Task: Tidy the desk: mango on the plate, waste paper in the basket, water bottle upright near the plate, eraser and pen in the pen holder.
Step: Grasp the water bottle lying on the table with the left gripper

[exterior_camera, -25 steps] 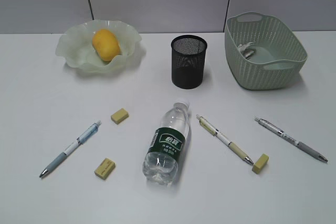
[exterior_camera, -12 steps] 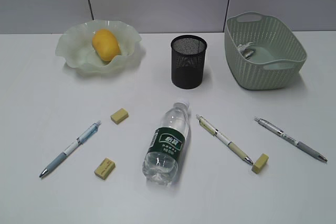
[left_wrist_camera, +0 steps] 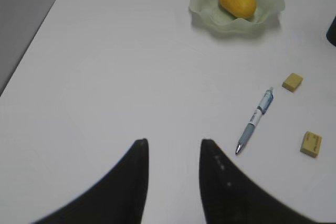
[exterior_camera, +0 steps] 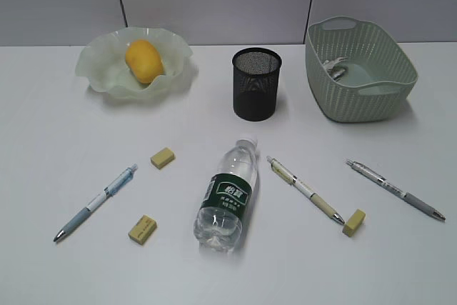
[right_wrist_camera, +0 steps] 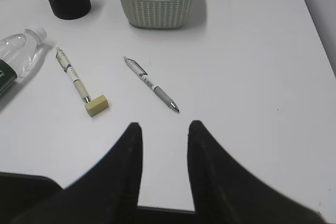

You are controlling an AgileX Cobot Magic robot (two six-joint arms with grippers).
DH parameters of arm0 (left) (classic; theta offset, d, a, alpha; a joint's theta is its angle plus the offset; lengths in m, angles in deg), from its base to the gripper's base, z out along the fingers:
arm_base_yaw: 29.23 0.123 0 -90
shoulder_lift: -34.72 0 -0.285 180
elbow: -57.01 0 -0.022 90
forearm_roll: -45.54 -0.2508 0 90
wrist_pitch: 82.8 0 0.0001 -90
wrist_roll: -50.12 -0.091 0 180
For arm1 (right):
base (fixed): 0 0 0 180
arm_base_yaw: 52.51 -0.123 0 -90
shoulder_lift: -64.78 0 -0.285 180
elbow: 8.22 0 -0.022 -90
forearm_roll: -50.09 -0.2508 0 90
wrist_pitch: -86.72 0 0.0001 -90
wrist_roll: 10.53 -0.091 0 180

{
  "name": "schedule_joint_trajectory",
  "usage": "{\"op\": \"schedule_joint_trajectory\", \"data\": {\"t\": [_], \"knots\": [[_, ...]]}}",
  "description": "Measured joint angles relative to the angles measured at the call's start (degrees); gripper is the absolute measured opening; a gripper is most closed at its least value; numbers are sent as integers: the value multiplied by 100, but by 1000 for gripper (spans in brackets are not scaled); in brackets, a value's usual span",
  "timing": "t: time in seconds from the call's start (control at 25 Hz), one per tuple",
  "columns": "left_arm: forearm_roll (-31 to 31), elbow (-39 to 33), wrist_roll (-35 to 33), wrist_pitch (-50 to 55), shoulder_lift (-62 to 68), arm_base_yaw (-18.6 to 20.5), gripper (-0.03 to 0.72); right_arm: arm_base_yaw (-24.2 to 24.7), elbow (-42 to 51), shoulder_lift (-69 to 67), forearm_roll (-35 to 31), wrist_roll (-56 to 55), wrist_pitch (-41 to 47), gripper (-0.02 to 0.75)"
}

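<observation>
Exterior view: white desk (exterior_camera: 64, 148) (grey wall panels behind); both grippers' jaws parted, empty.

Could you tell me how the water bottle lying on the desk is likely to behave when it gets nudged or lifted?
The water bottle lies on its round side, so a nudge would probably roll it. Its smooth clear plastic looks slippery and may flex under a squeeze. It seems filled with water, so likely heavyish.

Water bottle (exterior_camera: 227, 198) dark green label: large white characters, 怡寶. Nothing else legible.
</observation>
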Motion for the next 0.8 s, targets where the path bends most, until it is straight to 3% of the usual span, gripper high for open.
{"op": "schedule_joint_trajectory", "data": {"t": [0.08,0.2,0.28,0.48,0.8], "knots": [[0,0,0,0,0,0,316,0,0,0,0,0,0,247],[0,0,0,0,0,0,549,0,0,0,0,0,-5,246],[0,0,0,0,0,0,638,0,0,0,0,0,-5,246],[0,0,0,0,0,0,660,0,0,0,0,-5,-9,246],[0,0,5,0,52,0,627,0,0,0,0,-5,-9,245]]}}
